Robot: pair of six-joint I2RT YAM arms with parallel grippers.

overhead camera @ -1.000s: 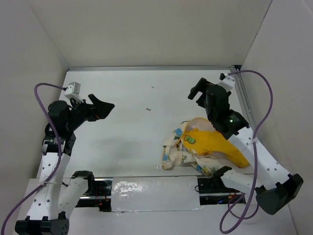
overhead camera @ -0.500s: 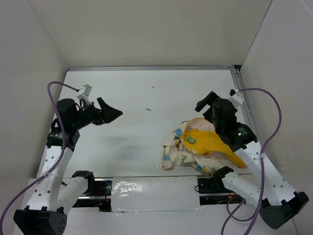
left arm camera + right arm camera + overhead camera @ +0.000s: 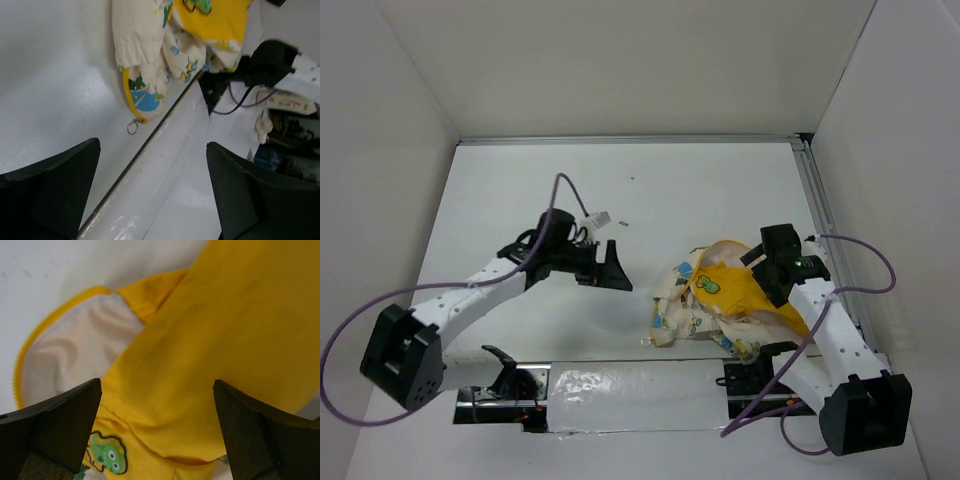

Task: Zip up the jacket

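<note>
Cream-white printed fabric and yellow lining: showing the jacket lying crumpled on the white worktop, right of centre and close to the near edge. Displaying a green patch face up on the yellow part. Hovering left of the heap and apart from it with the left gripper, jaws spread wide, holding nothing. Hanging close over the yellow lining at the heap's right side with the right gripper, jaws likewise spread, gripping nothing. Resting a metal zip-pull ring on the worktop at the tip of a yellow-edged flap, beside the near edge.
</note>
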